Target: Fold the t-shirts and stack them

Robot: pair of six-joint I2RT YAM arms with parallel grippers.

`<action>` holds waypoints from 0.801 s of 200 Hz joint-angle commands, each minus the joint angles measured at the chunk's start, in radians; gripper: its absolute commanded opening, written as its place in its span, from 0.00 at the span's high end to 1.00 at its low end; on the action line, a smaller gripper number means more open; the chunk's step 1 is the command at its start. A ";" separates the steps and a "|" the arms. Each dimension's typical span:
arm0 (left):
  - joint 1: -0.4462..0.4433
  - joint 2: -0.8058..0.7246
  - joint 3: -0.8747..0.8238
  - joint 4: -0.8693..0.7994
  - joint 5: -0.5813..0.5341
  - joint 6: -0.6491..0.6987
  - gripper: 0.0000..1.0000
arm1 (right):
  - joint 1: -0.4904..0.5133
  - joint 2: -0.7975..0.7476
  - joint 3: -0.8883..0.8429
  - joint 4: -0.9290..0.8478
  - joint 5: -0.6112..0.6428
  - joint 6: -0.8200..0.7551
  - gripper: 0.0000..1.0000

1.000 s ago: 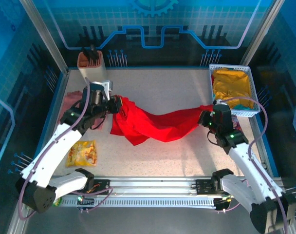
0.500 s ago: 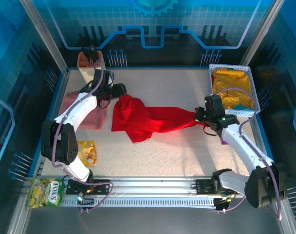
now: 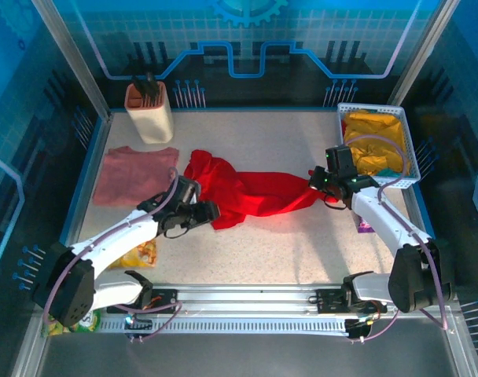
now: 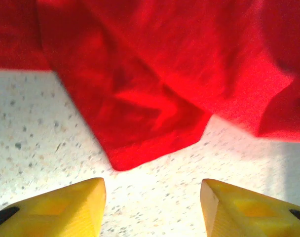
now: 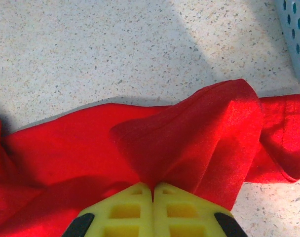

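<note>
The bright red t-shirt [image 3: 247, 188] lies bunched across the middle of the table, its print hidden in the folds. The dusty-pink t-shirt [image 3: 135, 174] lies folded flat at the left. My left gripper [image 3: 213, 210] hovers open just short of the red shirt's near corner [image 4: 118, 160]; its yellow fingers [image 4: 66, 207] stand wide apart over bare table, with the left gripper [image 4: 152, 200] touching no cloth. My right gripper [image 3: 318, 184] is shut on the red shirt's right end. In the right wrist view a peak of red shirt [image 5: 199, 133] rises from the closed right gripper [image 5: 153, 188].
A white basket [image 3: 408, 149] holding yellow cloth stands at the back right, its corner [image 5: 295, 34] close to the right gripper. A tan holder [image 3: 149, 114] with dark tools is at the back left. A yellow snack bag [image 3: 141, 253] lies under the left arm.
The left arm swung from the back left by the pink shirt to the red shirt's near corner. The right gripper carried its end slightly back and left; the shirt has bunched up.
</note>
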 commanded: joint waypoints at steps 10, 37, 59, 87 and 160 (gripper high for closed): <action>-0.040 0.073 -0.036 0.083 -0.011 -0.127 0.48 | -0.014 -0.013 -0.001 0.014 -0.008 0.010 0.98; -0.069 0.157 -0.016 0.129 -0.014 -0.164 0.54 | -0.016 -0.033 -0.013 0.007 -0.002 0.008 0.98; -0.073 0.234 -0.008 0.145 -0.008 -0.176 0.61 | -0.018 -0.054 -0.025 0.007 0.001 0.005 0.98; -0.076 0.279 -0.019 0.182 -0.039 -0.190 0.70 | -0.021 -0.065 -0.045 0.004 0.005 -0.004 0.98; -0.076 0.209 0.010 0.153 -0.170 -0.166 1.00 | -0.028 -0.076 -0.054 0.004 -0.013 -0.006 0.98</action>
